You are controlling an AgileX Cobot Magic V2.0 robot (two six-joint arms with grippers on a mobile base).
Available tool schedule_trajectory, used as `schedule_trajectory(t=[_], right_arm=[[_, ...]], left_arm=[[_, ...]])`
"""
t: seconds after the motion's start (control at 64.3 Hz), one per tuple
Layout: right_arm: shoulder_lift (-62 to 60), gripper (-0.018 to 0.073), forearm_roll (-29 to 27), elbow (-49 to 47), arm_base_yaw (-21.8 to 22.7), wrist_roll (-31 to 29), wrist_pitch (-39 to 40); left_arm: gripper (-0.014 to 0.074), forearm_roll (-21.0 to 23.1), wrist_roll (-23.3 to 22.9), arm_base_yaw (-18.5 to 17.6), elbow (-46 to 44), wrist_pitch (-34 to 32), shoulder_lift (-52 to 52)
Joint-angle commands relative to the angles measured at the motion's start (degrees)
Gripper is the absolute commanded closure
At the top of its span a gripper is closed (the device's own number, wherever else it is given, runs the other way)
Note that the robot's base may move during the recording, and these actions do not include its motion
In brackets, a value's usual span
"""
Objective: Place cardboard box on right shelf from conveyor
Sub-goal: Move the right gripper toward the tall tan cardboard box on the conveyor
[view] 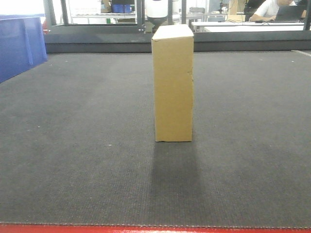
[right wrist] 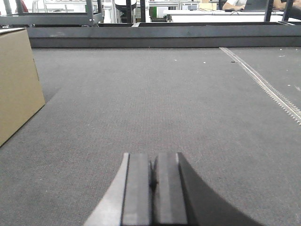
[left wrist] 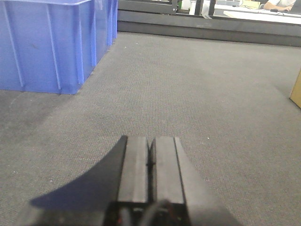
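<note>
The cardboard box [view: 173, 85] stood upright on the conveyor [view: 73, 145], ahead-right of the closed, empty left gripper [left wrist: 151, 155] and ahead-left of the closed, empty right gripper [right wrist: 153, 174], probably positioned for two-sided clamping

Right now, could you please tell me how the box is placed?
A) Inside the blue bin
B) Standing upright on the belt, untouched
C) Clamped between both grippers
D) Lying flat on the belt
B: the box stands upright on the belt, while the left gripper and the right gripper are shut, empty and apart from it.
</note>
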State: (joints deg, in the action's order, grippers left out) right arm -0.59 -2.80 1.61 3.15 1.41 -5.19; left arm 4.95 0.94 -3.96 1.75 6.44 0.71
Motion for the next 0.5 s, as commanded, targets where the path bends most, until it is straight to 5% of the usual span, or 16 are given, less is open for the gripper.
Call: schedule_trajectory(t=[0.0,0.342,0.482], right_arm=[[-0.8,0.0503,0.0,-0.2,-0.1,-0.4,5.2],[-0.8,0.0503,-0.1,-1.1,-0.1,-0.4,9.9],[-0.4,0.0501,-0.1,-8.3,-0.1,-0.4,6.0]], left_arm=[[0.0715,0.3,-0.3,0.0,-0.2,-4.8,0.7],[0.0715,0.3,-0.3,0.0,-0.2,-4.8,0.7],[0.0715,0.3,-0.3,0.0,-0.2,-4.8,0.7]])
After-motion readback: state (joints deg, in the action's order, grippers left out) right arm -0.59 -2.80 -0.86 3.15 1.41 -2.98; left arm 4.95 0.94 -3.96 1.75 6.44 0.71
